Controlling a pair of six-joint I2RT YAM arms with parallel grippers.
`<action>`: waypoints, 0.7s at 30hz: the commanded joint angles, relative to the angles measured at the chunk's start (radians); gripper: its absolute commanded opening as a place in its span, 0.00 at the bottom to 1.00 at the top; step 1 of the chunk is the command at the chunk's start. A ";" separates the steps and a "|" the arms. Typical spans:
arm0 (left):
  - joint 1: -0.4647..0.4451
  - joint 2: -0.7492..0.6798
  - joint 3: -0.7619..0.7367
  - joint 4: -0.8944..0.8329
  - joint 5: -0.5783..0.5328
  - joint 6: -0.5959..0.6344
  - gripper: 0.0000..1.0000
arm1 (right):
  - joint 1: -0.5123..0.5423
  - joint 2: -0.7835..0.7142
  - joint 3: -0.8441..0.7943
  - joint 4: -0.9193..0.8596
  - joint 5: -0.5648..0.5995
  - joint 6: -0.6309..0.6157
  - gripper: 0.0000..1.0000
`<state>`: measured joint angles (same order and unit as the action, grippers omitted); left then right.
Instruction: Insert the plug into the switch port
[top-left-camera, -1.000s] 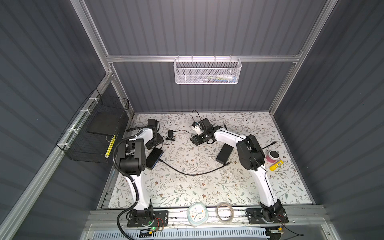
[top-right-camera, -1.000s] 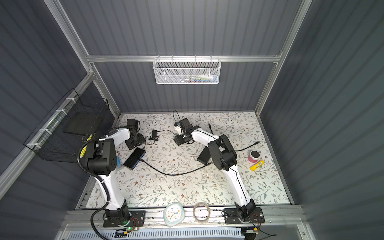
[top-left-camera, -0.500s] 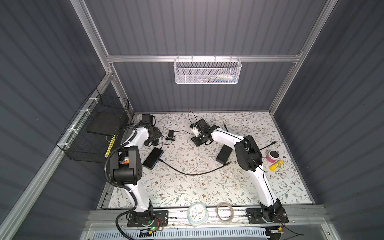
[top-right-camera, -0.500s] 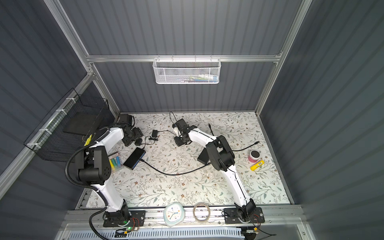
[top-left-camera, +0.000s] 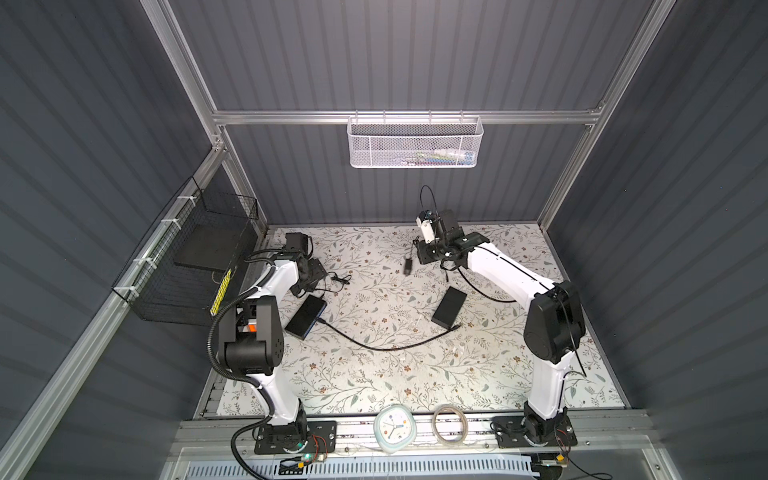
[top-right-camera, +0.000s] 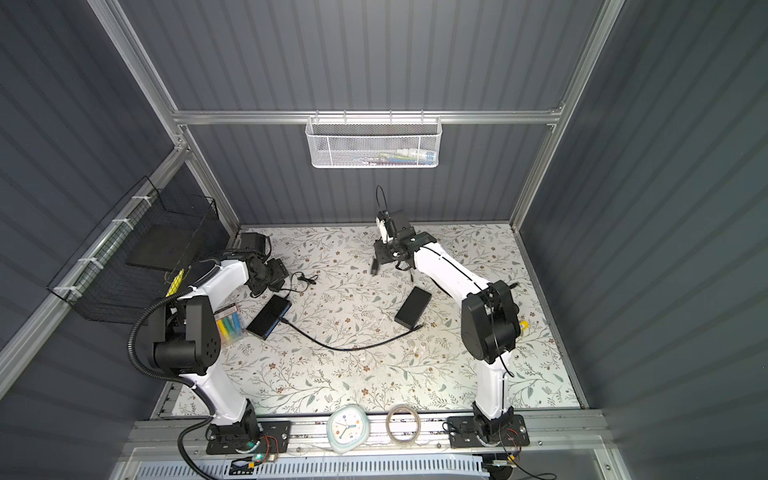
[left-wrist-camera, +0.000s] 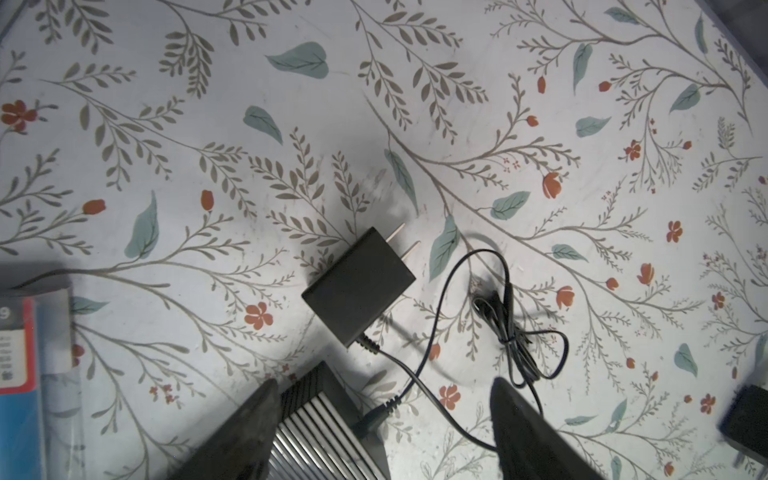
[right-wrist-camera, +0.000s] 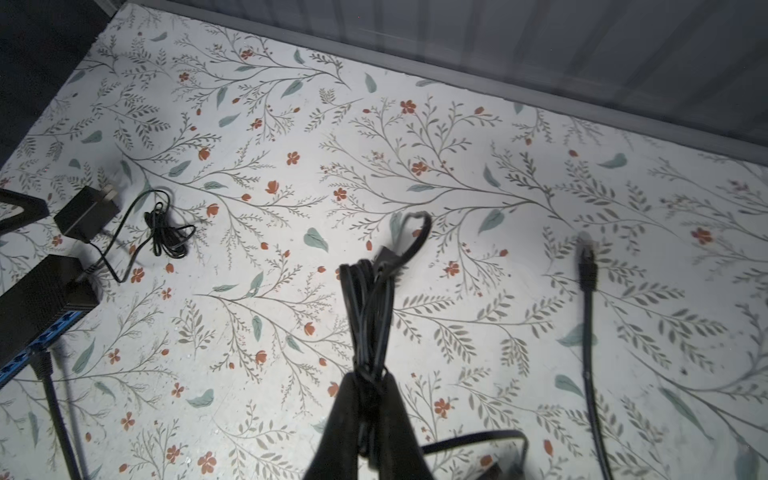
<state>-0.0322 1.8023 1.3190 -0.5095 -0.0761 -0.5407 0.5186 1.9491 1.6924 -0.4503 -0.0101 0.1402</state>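
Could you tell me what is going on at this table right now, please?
The right gripper is shut on a bundled black cord, which looks lifted off the table near the back. The left gripper is open and hovers over one end of the black switch, next to a small power adapter. A thicker black cable is plugged into the switch's blue side. The held cord is not yet at the switch.

The switch, a flat black box with a blue port strip, lies flat at 9 o'clock; the black plug (thin-corded) touches its short edge.
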 joint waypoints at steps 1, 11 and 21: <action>-0.029 -0.019 -0.010 0.016 0.028 0.027 0.79 | 0.003 0.015 -0.062 -0.036 0.058 -0.002 0.08; -0.233 -0.001 0.004 0.011 0.043 0.142 0.78 | -0.067 -0.005 -0.209 -0.120 0.197 0.002 0.21; -0.577 -0.076 -0.081 -0.103 0.131 0.499 0.80 | -0.117 -0.189 -0.402 -0.107 0.120 0.041 0.54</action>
<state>-0.5133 1.7760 1.2713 -0.5282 0.0219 -0.2077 0.4095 1.8408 1.3132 -0.5579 0.1429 0.1524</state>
